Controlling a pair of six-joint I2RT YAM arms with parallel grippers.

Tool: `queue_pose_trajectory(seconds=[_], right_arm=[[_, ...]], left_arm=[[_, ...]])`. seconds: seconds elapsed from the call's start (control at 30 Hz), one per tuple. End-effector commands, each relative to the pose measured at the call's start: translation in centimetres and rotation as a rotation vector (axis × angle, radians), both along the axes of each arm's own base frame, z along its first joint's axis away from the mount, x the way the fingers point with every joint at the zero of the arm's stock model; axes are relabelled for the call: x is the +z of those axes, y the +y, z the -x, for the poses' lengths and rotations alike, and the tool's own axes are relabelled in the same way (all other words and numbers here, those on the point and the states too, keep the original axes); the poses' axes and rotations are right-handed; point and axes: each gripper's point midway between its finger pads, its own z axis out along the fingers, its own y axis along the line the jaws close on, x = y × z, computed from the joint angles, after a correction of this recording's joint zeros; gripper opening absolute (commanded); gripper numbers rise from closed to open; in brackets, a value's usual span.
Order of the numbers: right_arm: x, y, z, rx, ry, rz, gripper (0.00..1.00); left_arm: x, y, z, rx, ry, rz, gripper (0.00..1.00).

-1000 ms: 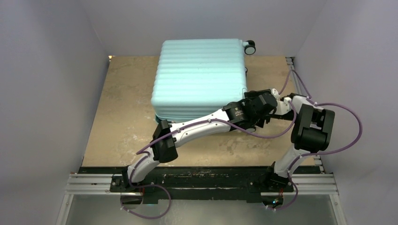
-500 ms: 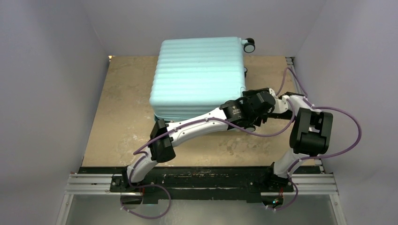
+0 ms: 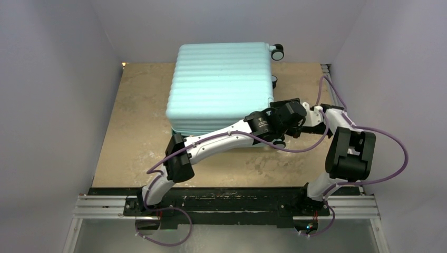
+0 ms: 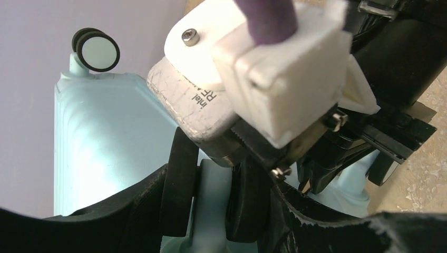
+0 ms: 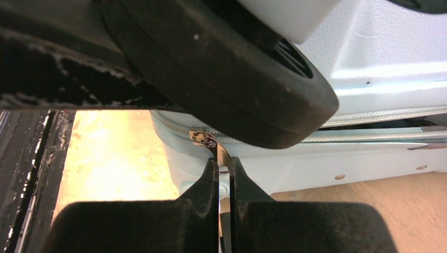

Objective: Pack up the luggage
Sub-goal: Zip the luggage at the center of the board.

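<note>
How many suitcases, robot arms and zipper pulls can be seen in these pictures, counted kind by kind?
suitcase: 1
arms: 2, the left arm and the right arm
zipper pull: 1
Total: 4

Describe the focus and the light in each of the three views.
Top external: evenly lit and sharp, the luggage clear. Left wrist: a white camera housing near the lens blocks much. Right wrist: a dark blurred part fills the top; the zipper pull in the right fingers is sharp; the table glares.
</note>
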Motion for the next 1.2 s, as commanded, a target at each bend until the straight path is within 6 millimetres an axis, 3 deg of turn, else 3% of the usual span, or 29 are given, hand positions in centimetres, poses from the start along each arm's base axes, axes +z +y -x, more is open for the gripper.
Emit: queue_pose_trajectory(seconds=[0.0,0.3,0.6,0.97,1.17], right_arm=[[0.8,0.5,-0.5,0.002,-0.059,-0.045,0.0],[-0.6,-2.0,-4.1,-0.087,0.073,-0.138,0.0],[-0.5,-2.2,-5.0,-0.093,0.106,-0.166,0.0],[-1.4,-3.0,-7.8,-0.101,0.191,-0.2,0.0],[-0.9,-3.2,-8.8,-0.1,0.192,-0.21,0.0]], left_arm=[[19.2,7.7,-2.2,0.207,-0.218,0.485,0.0],[16.7,5.9,0.0,0.029,-0.081,0.412,0.0],[15.1,5.3,0.9,-0.037,-0.013,0.378,0.0],[12.1,4.0,3.6,-0.194,0.117,0.288,0.0],[10.5,3.9,4.4,-0.237,0.159,0.243,0.0]])
